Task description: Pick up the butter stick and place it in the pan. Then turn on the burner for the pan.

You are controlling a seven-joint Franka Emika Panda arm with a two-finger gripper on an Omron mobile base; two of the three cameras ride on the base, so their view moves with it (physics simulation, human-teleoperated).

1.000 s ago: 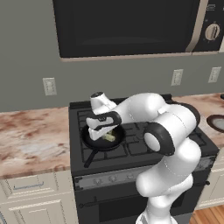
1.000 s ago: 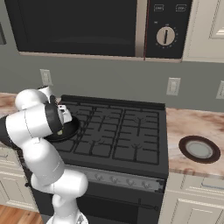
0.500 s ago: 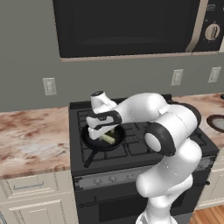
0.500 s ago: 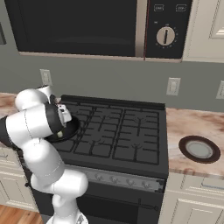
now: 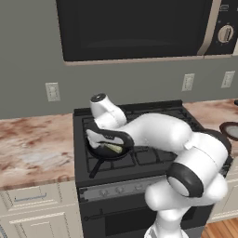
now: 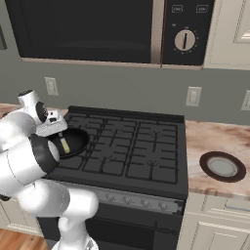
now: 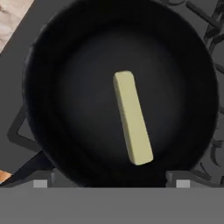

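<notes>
The pale yellow butter stick (image 7: 132, 117) lies flat near the middle of the black pan (image 7: 65, 109), touching nothing else. The pan (image 5: 103, 153) sits on the stove's front left burner (image 7: 19, 131), its long handle (image 5: 95, 168) pointing toward the stove front. My gripper (image 7: 111, 183) hangs just above the pan with its jaws open wide, one fingertip (image 7: 40, 183) on each side of the stick and clear of it. From the right base view the butter stick (image 6: 65, 145) shows inside the pan (image 6: 78, 141) under the gripper (image 6: 57, 132).
A row of knobs (image 5: 111, 189) runs along the stove front. Black grates (image 6: 136, 146) cover the other burners. A grey round dish (image 6: 222, 166) rests on the marble counter to the right. A microwave (image 6: 97, 29) hangs above the stove.
The gripper has opened and let go of the butter stick, which now lies in the pan. The arm has moved noticeably.
</notes>
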